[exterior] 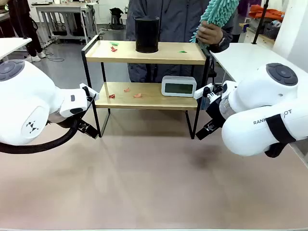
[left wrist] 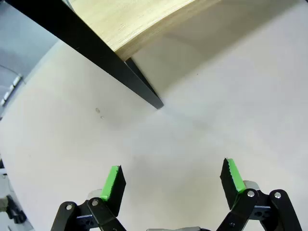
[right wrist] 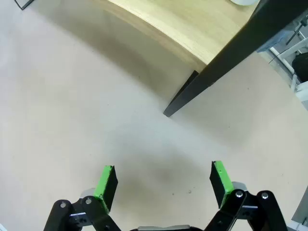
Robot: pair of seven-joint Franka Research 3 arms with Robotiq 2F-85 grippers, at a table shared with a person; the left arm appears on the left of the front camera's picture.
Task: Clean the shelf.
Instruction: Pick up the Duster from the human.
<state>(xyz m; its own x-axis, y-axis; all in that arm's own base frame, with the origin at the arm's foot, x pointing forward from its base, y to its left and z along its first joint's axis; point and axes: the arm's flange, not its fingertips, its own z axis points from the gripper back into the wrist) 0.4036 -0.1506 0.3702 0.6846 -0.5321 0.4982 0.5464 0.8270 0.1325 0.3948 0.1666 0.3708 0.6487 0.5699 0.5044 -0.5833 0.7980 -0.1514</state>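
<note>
The shelf [exterior: 149,52] stands at the far middle of the table, two wooden boards in a black frame. On its top board are a black cylinder [exterior: 147,33] and green and red paper scraps [exterior: 114,46]. The lower board carries orange scraps [exterior: 127,90] and a white clock [exterior: 178,86]. Behind it a person's hand [exterior: 210,33] holds a teal fluffy duster [exterior: 219,13]. My left gripper [left wrist: 173,180] hangs open over the tabletop near the shelf's leg [left wrist: 122,72]. My right gripper [right wrist: 163,180] is open too, just short of the other front leg [right wrist: 211,70]. Neither holds anything.
The beige tabletop [exterior: 154,183] lies bare in front of the shelf. A white table [exterior: 240,57] stands at the right and another at the far left [exterior: 9,45]. My arms flank the shelf on both sides.
</note>
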